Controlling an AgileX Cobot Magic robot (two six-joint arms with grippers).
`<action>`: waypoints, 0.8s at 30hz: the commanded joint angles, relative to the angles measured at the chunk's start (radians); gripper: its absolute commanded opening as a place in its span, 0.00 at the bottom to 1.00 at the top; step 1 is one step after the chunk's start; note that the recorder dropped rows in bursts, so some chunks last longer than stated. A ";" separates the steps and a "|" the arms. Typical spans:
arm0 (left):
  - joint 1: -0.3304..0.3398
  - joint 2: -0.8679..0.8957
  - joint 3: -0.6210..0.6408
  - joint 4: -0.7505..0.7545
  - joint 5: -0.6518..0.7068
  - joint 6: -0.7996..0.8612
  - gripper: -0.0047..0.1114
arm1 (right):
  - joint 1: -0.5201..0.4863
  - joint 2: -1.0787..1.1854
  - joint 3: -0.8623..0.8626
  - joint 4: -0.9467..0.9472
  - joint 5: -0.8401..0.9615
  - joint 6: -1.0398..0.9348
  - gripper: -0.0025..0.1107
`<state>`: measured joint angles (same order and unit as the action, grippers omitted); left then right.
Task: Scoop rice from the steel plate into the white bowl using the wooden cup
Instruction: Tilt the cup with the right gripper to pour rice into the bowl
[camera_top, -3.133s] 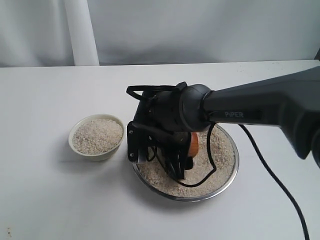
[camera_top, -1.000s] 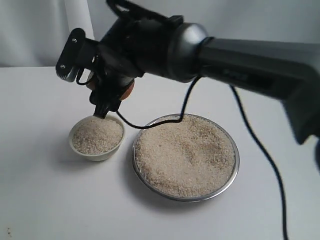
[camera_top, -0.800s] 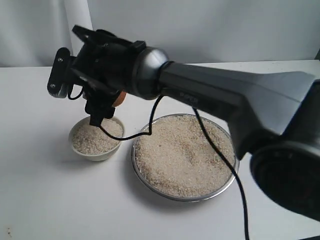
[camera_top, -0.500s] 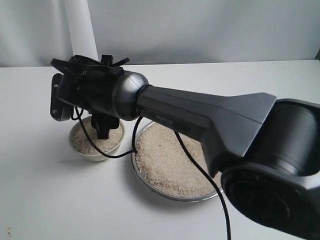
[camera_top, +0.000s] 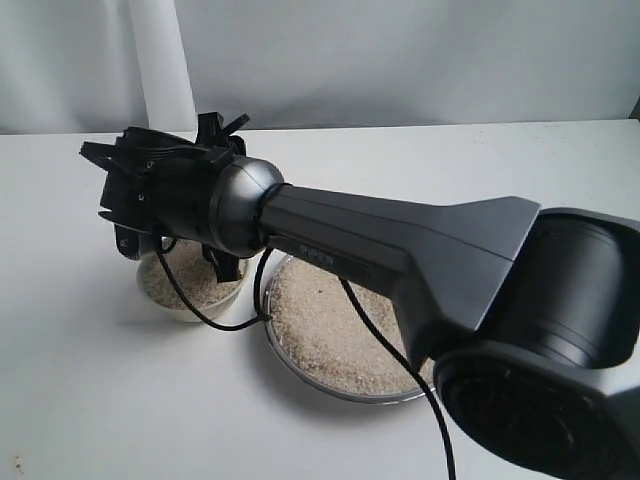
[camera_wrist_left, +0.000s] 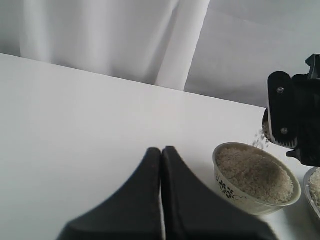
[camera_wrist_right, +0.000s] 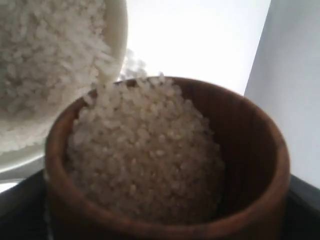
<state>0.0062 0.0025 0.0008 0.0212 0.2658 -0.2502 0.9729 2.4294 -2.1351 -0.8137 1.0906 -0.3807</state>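
The right pincer (camera_wrist_left: 292, 125) gripped the wooden cup (camera_wrist_right: 165, 165), tilted above the white bowl (camera_wrist_left: 235, 192). Rice (camera_wrist_right: 145, 160) reached the cup's lip, with grains falling into the nearly full bowl. The steel plate (camera_top: 290, 365) of rice sat just beside the bowl on the desk (camera_top: 100, 400); the left pincer (camera_wrist_left: 161, 200) was closed, empty.

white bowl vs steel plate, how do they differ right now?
The white bowl is small, deep, cream ceramic; the steel plate is wide, shallow, shiny metal. Rice is falling from the wooden cup into the white bowl, none into the steel plate. Both hold rice and stand side by side.
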 joint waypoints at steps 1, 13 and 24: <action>-0.006 -0.003 -0.001 -0.003 0.000 -0.003 0.04 | 0.021 -0.013 -0.007 -0.046 0.030 -0.039 0.02; -0.006 -0.003 -0.001 -0.003 0.000 -0.003 0.04 | 0.055 -0.013 -0.007 -0.091 0.062 -0.113 0.02; -0.006 -0.003 -0.001 -0.003 0.000 -0.003 0.04 | 0.055 -0.013 -0.007 -0.137 0.118 -0.142 0.02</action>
<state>0.0062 0.0025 0.0008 0.0212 0.2658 -0.2502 1.0258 2.4294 -2.1351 -0.9204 1.1826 -0.5051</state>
